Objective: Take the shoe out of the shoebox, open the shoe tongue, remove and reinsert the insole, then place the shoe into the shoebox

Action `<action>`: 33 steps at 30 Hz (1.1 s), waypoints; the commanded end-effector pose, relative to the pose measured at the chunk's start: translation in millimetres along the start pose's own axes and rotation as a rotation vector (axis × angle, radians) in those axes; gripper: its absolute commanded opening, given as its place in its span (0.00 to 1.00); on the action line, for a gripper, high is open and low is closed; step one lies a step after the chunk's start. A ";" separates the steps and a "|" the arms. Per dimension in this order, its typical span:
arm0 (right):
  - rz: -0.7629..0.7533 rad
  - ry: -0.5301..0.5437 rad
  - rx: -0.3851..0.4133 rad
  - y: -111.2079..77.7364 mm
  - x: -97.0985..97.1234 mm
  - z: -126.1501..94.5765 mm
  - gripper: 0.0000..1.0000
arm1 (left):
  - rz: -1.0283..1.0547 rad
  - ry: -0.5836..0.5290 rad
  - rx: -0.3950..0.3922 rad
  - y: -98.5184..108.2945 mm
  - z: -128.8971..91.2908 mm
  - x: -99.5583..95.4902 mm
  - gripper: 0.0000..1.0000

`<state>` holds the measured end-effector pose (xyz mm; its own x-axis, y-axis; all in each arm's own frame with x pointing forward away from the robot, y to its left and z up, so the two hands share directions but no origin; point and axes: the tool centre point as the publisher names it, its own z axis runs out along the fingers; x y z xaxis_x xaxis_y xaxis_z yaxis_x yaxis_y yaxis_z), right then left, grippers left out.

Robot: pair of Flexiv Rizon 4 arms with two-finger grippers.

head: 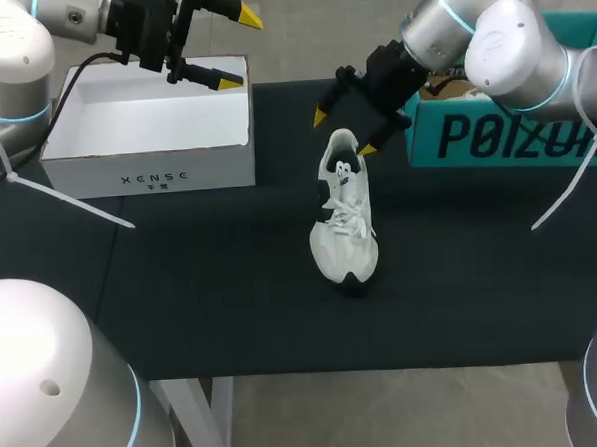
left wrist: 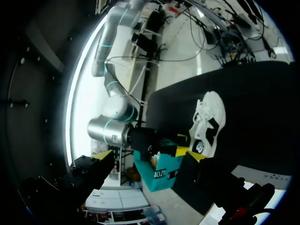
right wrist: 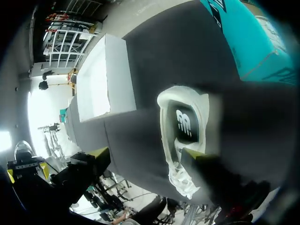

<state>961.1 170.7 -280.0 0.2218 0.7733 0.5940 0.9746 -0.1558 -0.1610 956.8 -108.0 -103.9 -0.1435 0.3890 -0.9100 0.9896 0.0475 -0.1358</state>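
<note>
A white shoe (head: 343, 213) with black accents stands upright on the dark table mat (head: 202, 289), toe toward the front edge. Its heel opening and dark insole (right wrist: 184, 125) show in the right wrist view. My right gripper (head: 344, 132) hangs open just over the heel, one finger on each side; its fingers hold nothing. The white shoebox (head: 148, 131) stands open and empty at the back left. My left gripper (head: 239, 48) is open above the box's right end. In the left wrist view the shoe (left wrist: 208, 123) lies far ahead of the fingers.
A teal cardboard box (head: 504, 128) stands at the back right, beside my right arm, and also shows as the teal box (right wrist: 241, 37) in the right wrist view. Bare mat lies in front of the shoe and the white shoebox (right wrist: 101, 79).
</note>
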 end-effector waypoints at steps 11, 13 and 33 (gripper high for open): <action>0.304 -0.459 -0.052 2.9 -29.0 -11.8 0.00 | 0.001 0.005 0.002 0.4 -0.6 -0.6 1.00; 0.268 -0.472 -0.051 5.9 -28.0 -11.4 0.00 | 0.001 0.005 0.002 0.4 -0.6 -0.6 1.00; 0.170 -0.479 -0.017 21.7 -31.1 0.2 0.00 | 0.001 0.005 0.002 0.4 -0.6 -0.6 1.00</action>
<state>969.7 138.4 -294.2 0.3469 0.9268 0.1441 0.9264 -0.3145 -0.2072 956.8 -108.0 -103.9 -0.1436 0.3890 -0.9100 0.9896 0.0474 -0.1359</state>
